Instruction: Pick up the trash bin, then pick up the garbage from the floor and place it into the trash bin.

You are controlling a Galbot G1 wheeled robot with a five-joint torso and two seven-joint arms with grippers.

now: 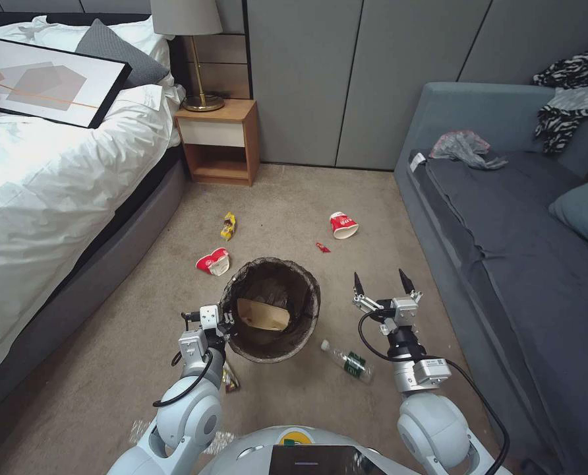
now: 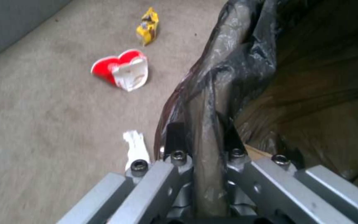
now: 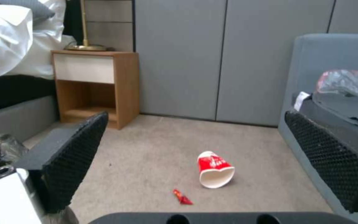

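The trash bin (image 1: 271, 310), with its dark liner over the rim, hangs above the carpet, and a tan paper bag (image 1: 262, 315) lies inside it. My left gripper (image 1: 226, 323) is shut on the bin's rim (image 2: 212, 102). Garbage on the floor: a crushed red-and-white cup (image 1: 213, 262) (image 2: 123, 71), a gold wrapper (image 1: 228, 225) (image 2: 148, 25), a second red-and-white cup (image 1: 343, 225) (image 3: 214, 169), a small red scrap (image 1: 322, 247) (image 3: 182, 197), a green-labelled bottle (image 1: 348, 361) and a white tissue (image 2: 136, 149). My right gripper (image 1: 380, 282) is open above the carpet, right of the bin.
A bed (image 1: 50, 178) runs along the left and a grey sofa (image 1: 511, 251) along the right. A wooden nightstand (image 1: 218, 140) with a lamp stands at the back wall. A crumpled bag (image 1: 467, 148) lies on the sofa. Clear plastic (image 1: 142, 432) lies by my base.
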